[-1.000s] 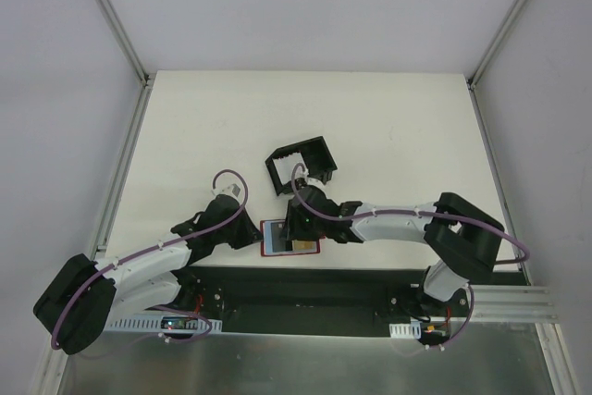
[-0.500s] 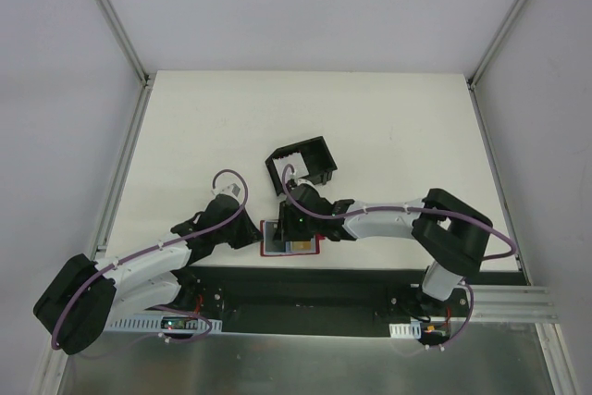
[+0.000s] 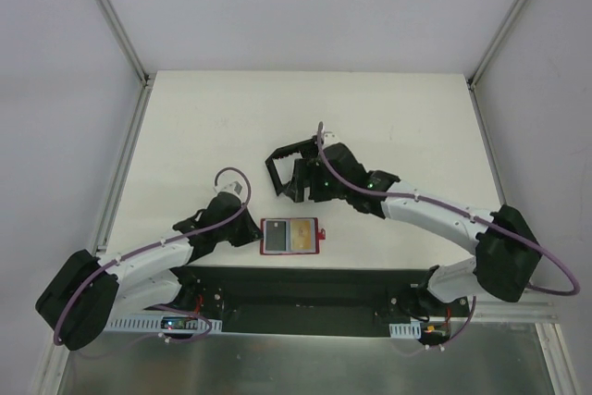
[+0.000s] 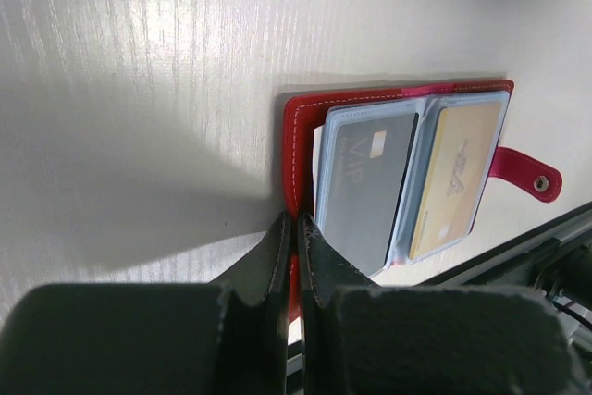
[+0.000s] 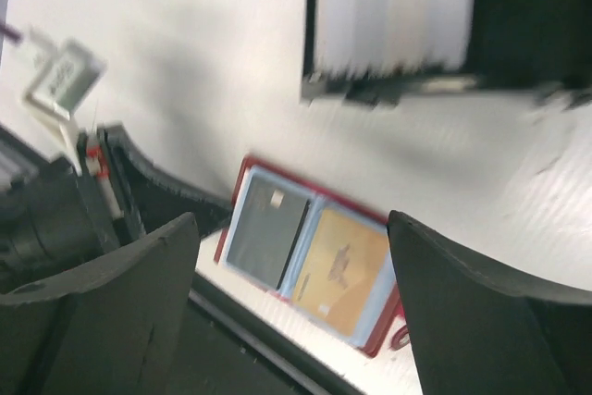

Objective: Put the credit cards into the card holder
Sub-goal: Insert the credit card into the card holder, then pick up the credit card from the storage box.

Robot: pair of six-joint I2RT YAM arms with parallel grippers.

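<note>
at the near edge of the white table (image 3: 231, 127), the red wallet (image 3: 290, 236) lies open, a dark grey card (image 4: 365, 173) and a gold card (image 4: 453, 178) in its clear sleeves. the left gripper (image 4: 298, 224) is pinched tight on the wallet's left edge. the right gripper (image 3: 303, 184) hangs over the black box (image 3: 277, 159), fingers spread, holding nothing.
</note>
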